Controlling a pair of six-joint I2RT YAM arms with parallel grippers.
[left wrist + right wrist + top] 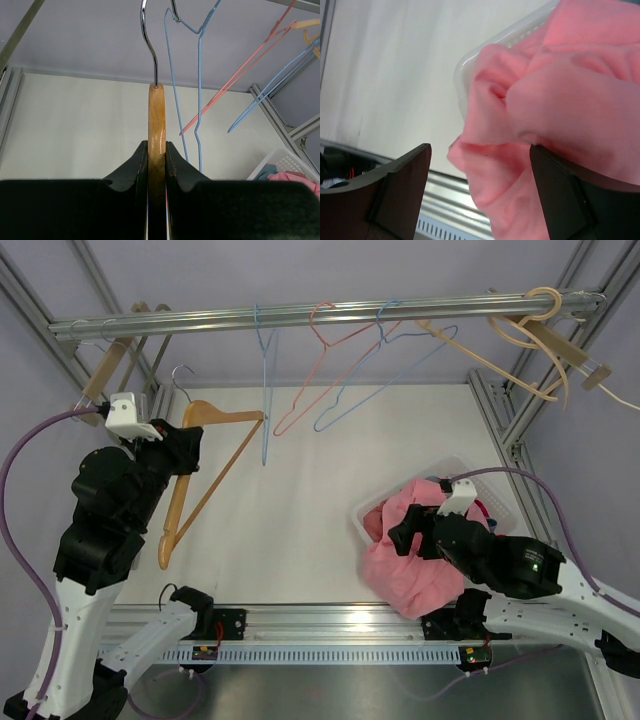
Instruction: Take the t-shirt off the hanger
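Observation:
My left gripper point(186, 446) is shut on the bare wooden hanger point(225, 418), which it holds tilted above the left of the table. In the left wrist view the jaws point(156, 146) press both sides of the hanger's wooden neck point(156, 115), just below its metal hook. The pink t-shirt point(405, 565) lies bunched in the white basket point(362, 512) at the right and spills over its near rim. My right gripper point(405, 530) hangs open at the shirt's left edge. In the right wrist view loose pink cloth point(560, 90) sits between the wide-apart fingers point(480, 150), which do not pinch it.
A metal rail point(200, 318) crosses the back, carrying a blue wire hanger point(265, 390), a pink wire hanger point(320, 370), another blue one point(385, 375) and beige hangers point(530, 335). Aluminium frame posts stand at both sides. Other clothes lie in the basket under the shirt.

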